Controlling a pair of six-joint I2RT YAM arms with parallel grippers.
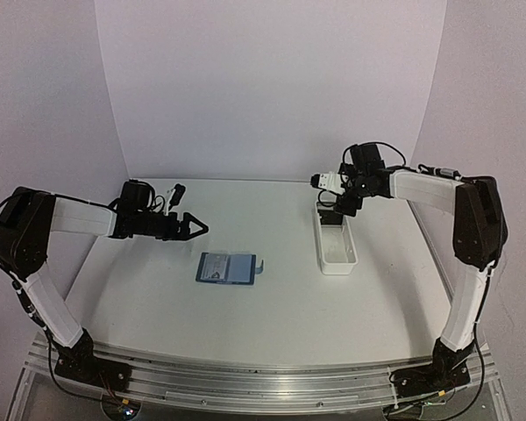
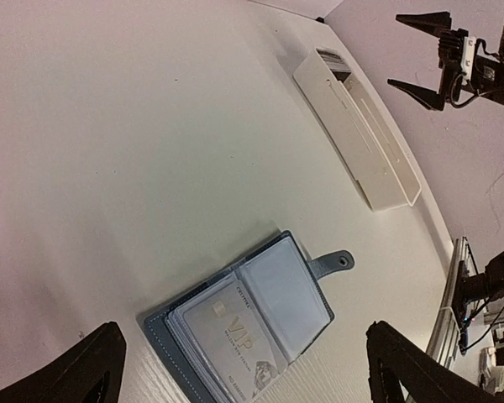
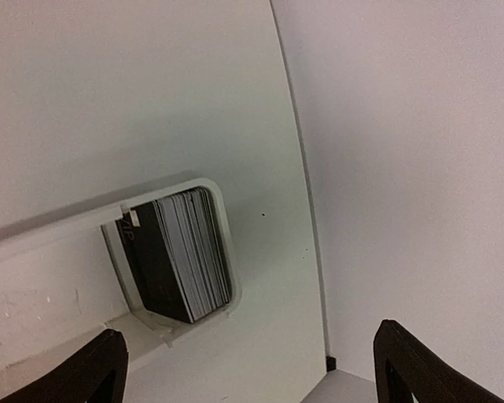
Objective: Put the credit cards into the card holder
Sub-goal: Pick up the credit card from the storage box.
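The dark-blue card holder [image 1: 225, 268] lies open on the table, snap tab to the right. In the left wrist view the card holder [image 2: 311, 277] shows pale pocket pages, with a silver VIP card [image 2: 231, 336] in the left page. A stack of credit cards [image 3: 181, 252] stands on edge in the far end of the long white tray [image 1: 337, 253]. My left gripper [image 1: 197, 227] is open and empty, above the table, behind and to the left of the holder. My right gripper [image 1: 337, 209] is open and empty, hovering over the tray's far end, above the cards.
The tray [image 2: 365, 147] lies lengthwise right of the holder, its near part without cards. The table's straight far edge meets the white backdrop just behind the tray [image 3: 172, 189]. The metal rail with the arm bases [image 1: 245, 377] runs along the near edge.
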